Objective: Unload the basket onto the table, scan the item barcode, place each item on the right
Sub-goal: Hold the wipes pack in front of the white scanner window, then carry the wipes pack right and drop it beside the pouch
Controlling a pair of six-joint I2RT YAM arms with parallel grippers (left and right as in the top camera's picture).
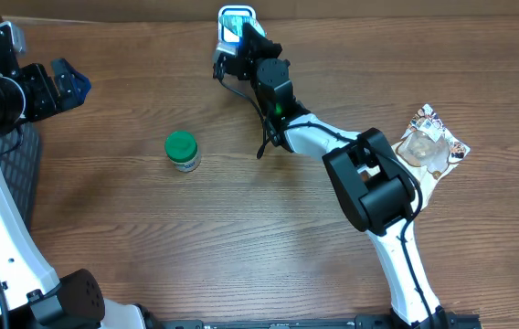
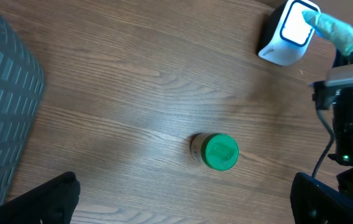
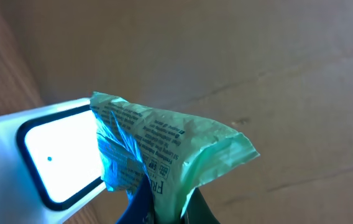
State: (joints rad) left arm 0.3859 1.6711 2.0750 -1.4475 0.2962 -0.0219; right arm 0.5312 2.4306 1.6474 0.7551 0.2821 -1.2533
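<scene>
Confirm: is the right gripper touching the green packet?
Touching. The right wrist view shows the green packet pinched at its lower edge between the shut fingers of the right gripper.

White box-shaped barcode scanner [image 1: 235, 23] stood at the far middle of the wooden table [image 1: 150, 238], crinkled green plastic packet [image 3: 164, 149] was held by the right gripper [image 3: 164, 208] just before its window, green-lidded small jar [image 1: 183, 151] sat nearer and leftward, patterned foil pouch [image 1: 433, 146] lay well right, dark mesh basket [image 1: 17, 169] stood at the left edge

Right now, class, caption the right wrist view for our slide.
Right tool pinches a green printed packet in front of the glowing white scanner window.
</scene>
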